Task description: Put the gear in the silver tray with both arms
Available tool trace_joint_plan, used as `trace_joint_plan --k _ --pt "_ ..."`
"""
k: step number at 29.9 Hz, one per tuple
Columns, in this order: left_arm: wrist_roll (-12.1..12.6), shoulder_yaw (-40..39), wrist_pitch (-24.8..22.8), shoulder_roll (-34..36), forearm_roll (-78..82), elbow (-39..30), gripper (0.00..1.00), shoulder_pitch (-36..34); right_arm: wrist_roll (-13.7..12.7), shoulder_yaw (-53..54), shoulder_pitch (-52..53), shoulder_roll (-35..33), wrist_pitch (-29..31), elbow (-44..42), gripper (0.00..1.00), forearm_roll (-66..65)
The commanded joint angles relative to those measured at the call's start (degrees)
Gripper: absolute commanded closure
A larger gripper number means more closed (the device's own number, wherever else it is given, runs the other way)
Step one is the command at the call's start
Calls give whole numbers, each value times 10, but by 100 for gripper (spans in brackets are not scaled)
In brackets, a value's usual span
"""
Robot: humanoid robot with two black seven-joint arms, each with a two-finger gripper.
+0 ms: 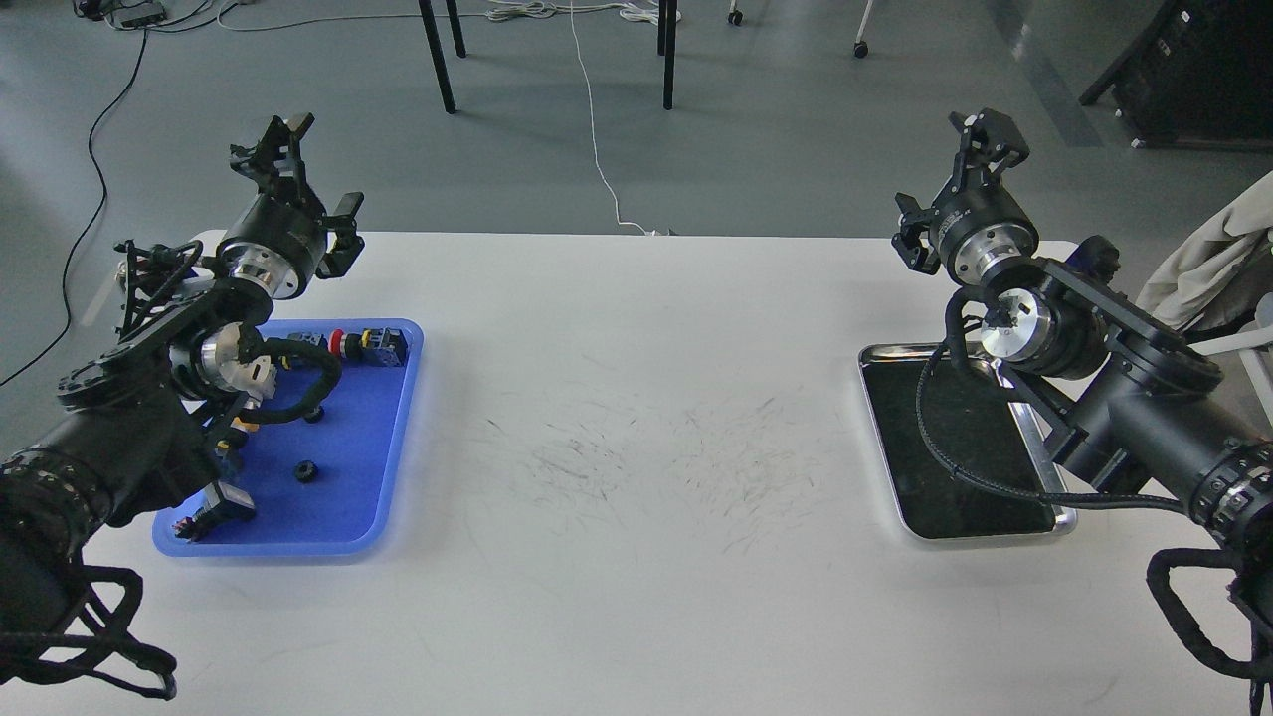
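A white desk (pixel 636 418) with many dark scratch marks in its middle stands on a grey floor, where cables and chair legs are seen behind. On the left side lies a blue tray (pixel 368 497) with several small parts: a red and black button part (pixel 366 345) at its far edge, and a small black gear (pixel 305 471) lying alone on the blue bottom. The left end effector (pixel 283 139) is raised above the far corner of this tray; its fingers seem spread, and it holds nothing. On the right side lies the silver tray (pixel 880 438), and its dark bottom looks empty, though the right arm hides a part of it. The right end effector (pixel 990 134) is also raised, beyond the tray's far side; its fingers are spread. I judge that the task is at its beginning: the gear is not yet picked. The next move probably calls for the left arm to go down to the gear, well apart from the silver tray.
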Motion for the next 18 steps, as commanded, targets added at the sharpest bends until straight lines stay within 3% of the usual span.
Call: trace_joint_plan --k 1,18 --pt "0 0 0 -1 0 0 1 0 0 -1 0 0 0 0 1 0" --pt "1 1 0 1 1 0 1 0 0 0 1 3 -4 1 1 0"
